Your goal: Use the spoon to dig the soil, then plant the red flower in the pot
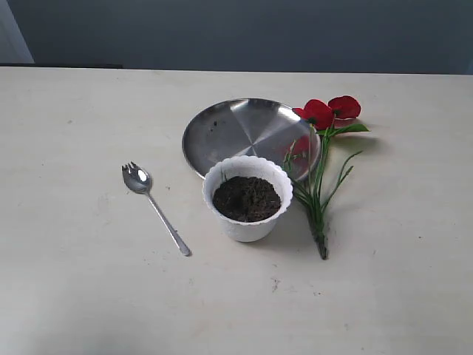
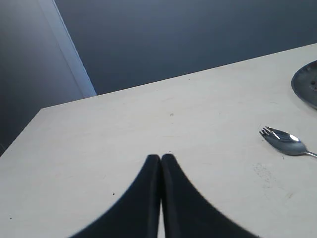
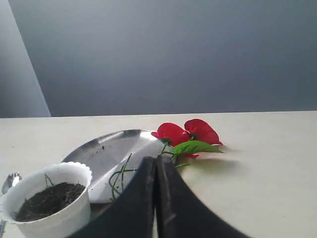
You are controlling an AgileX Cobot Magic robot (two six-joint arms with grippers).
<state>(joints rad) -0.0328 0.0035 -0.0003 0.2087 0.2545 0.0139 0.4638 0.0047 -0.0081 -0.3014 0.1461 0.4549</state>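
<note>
The white scalloped pot stands mid-table, filled with dark soil. To its left lies the silver spoon, tined bowl away from the front edge, handle toward it. The red flower lies right of the pot, its green stems running toward the front. Neither arm shows in the exterior view. My left gripper is shut and empty, above bare table, the spoon off to one side. My right gripper is also shut and empty, short of the flower, with the pot beside it.
A round shiny steel plate sits just behind the pot, touching the flower's leaves; it carries a few soil crumbs. The pale table ends at a dark wall behind.
</note>
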